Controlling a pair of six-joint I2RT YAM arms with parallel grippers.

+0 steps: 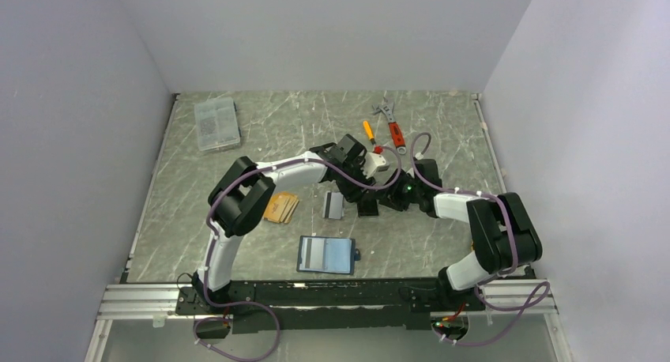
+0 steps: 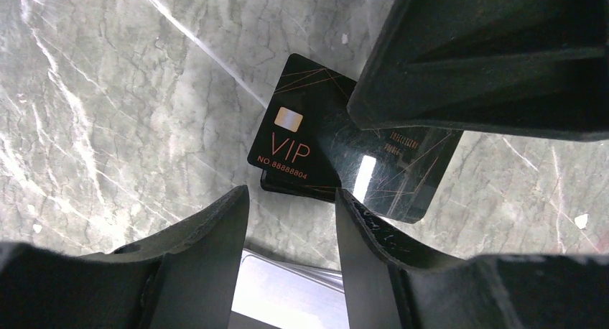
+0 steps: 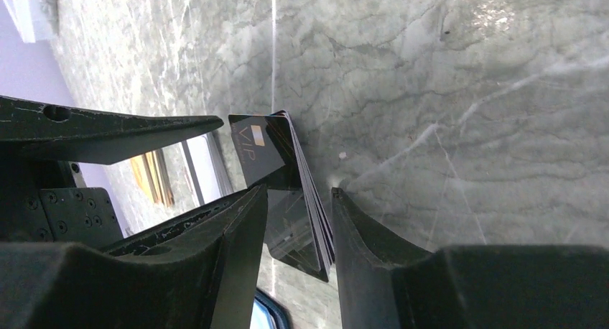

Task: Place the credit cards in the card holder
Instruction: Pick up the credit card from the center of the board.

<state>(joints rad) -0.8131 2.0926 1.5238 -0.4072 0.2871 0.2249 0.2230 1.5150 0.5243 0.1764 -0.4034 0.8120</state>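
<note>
Both my arms reach to the middle of the table, and the claws meet there over the black cards. These cards lie in a small untidy stack. The top one shows the word VIP and is turned a little against the ones under it.

My left claw is spread. Between its fingers I see the near edge of the stack, the table and part of the white-grey card, and it pinches nothing. It hangs just beside the stack, on the side of the white-grey card, which lies flat just to the left of the black cards.

My right claw has one finger on each side of the black stack, and the cards fill almost all the space between them. The fingers are so near to the card edges that I cannot tell if they press or only stand beside. From my left wrist, one right finger covers the far corner of the stack.

The orange-tan cards lie more to the left, near my left elbow. The card holder lies open with its pale inside up, nearer to my bases and apart from all the cards.

At the far side there are a clear box, a screwdriver and a wrench.
</note>
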